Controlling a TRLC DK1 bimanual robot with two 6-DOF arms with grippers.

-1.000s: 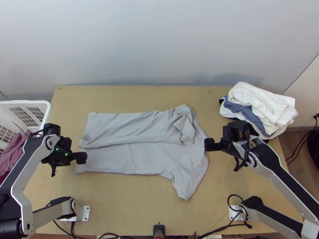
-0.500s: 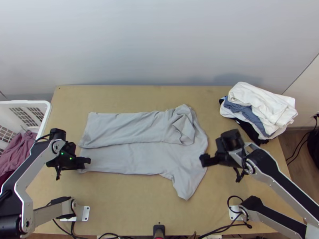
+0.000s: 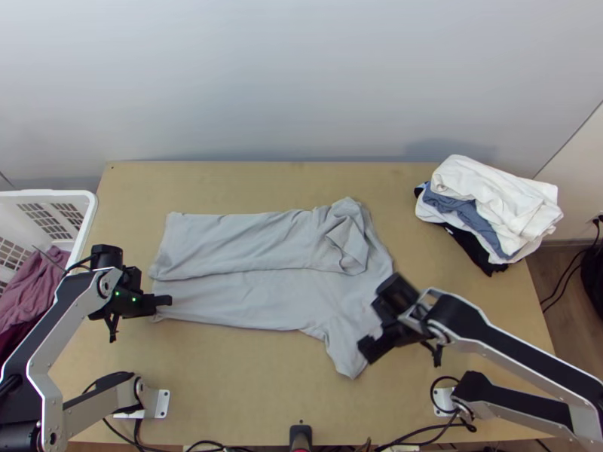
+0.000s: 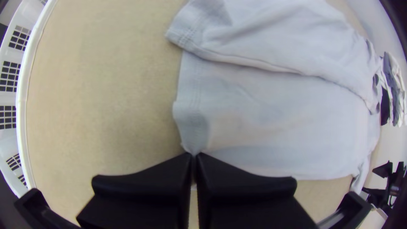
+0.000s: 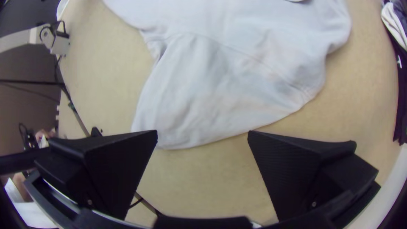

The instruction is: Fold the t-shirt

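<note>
The light grey t-shirt (image 3: 256, 297) lies with its far side folded over lengthwise and a bunched sleeve at the far right; the near sleeve points toward the table's near edge. At the shirt's near left hem corner is my left gripper (image 3: 166, 300). In the left wrist view my left gripper (image 4: 194, 156) is shut on that corner of the hem (image 4: 193, 131). My right gripper (image 3: 367, 350) is over the near sleeve. In the right wrist view my right gripper (image 5: 202, 132) stands open beside the edge of the sleeve (image 5: 190, 106), with nothing held between its fingers.
A pile of folded clothes (image 3: 490, 203) sits at the table's far right corner. On the left stands a white basket (image 3: 87, 218) with purple cloth (image 3: 34, 282) in it. Bare wood (image 3: 249, 377) shows in front of the shirt.
My right gripper has moved left and nearer, from beside the shirt to over the near sleeve. My left gripper has shifted slightly right, and the near left hem corner has moved in a little.
</note>
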